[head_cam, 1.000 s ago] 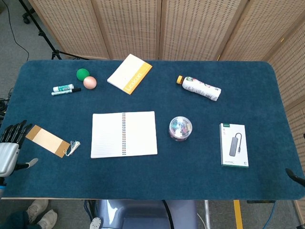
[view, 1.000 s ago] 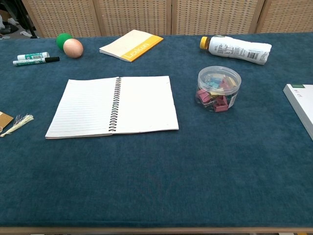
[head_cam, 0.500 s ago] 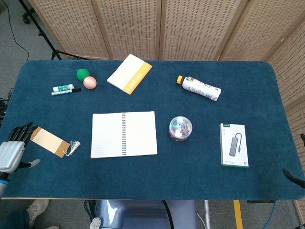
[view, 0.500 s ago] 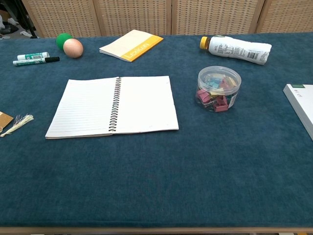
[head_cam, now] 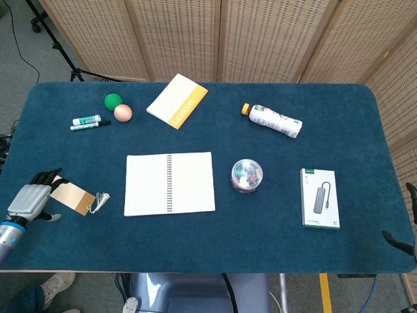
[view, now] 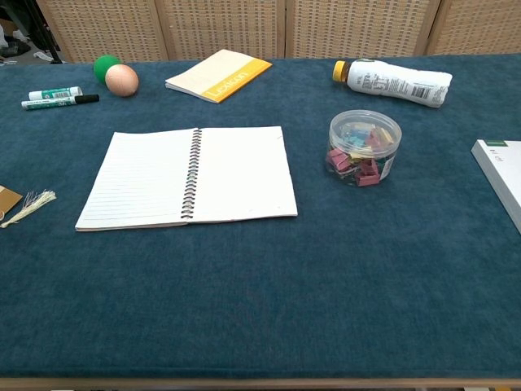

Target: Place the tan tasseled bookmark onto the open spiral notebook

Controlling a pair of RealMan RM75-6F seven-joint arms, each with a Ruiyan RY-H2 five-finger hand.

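The tan bookmark [head_cam: 73,196] lies flat near the table's left front, its pale tassel [head_cam: 99,201] pointing toward the open spiral notebook [head_cam: 169,184]. My left hand [head_cam: 31,199] sits over the bookmark's left end, dark fingers [head_cam: 47,176] spread above it and the thumb out toward the table edge. I see no grip on it. In the chest view only the bookmark's corner [view: 6,198] and its tassel [view: 29,204] show, left of the notebook [view: 189,175]. Only dark fingertips [head_cam: 395,238] of my right hand show at the far right edge, apart and holding nothing.
Two markers [head_cam: 90,122], a green ball [head_cam: 113,100] and a peach ball [head_cam: 122,113] lie at the back left. A yellow-edged book [head_cam: 177,100] and a bottle [head_cam: 272,120] lie further back. A clip jar [head_cam: 247,175] and a boxed hub [head_cam: 320,197] stand to the notebook's right.
My left hand has moved right and now covers the bookmark's left end. The bookmark has not shifted. A little more of the right hand's fingertips shows at the right edge.
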